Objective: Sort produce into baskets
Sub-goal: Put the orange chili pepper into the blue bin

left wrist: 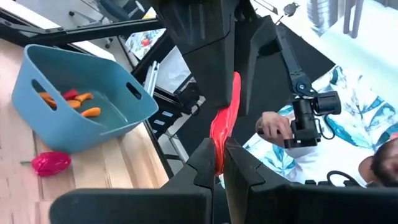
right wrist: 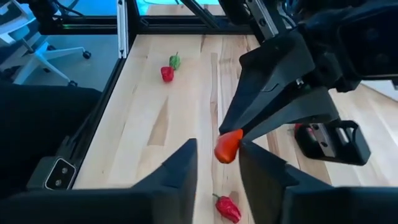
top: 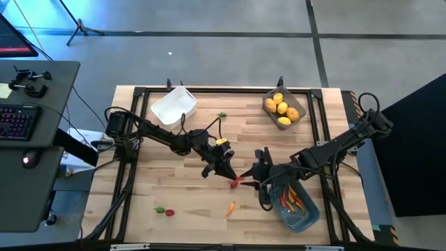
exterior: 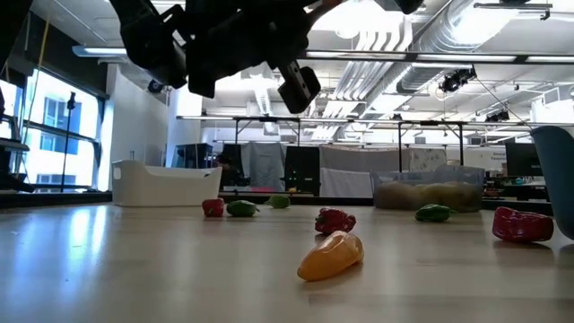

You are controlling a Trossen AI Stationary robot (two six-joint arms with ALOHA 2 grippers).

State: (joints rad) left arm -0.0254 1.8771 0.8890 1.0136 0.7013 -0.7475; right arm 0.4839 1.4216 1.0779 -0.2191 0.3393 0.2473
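Produce is mid-handover right now: a thin red-orange pepper hangs above the middle of the worktop, pinched at one end by my left gripper, which is clenched on it. In the left wrist view its long axis runs straight out from the fingertips toward the right arm; in the right wrist view I see its free tip sitting between the fingers of my right gripper, which is partly open and closing on it. So the piece lies directly ahead of the right gripper, end-on, with the two grippers nose to nose just beside the blue-teal basket. That basket already holds several thin orange and red pieces, and it sits under the right arm, so I judge the right arm is the nearer one for the drop. The coming move turns on the right fingers closing across the pepper's free end before the left lets go; a slim, tapered piece could slip if caught too near the tip. Below them a small red piece lies on the wood, with an orange pepper and a red and green pair nearer the front edge. Farther out, the translucent basket holds yellow fruits, and the white basket looks empty.
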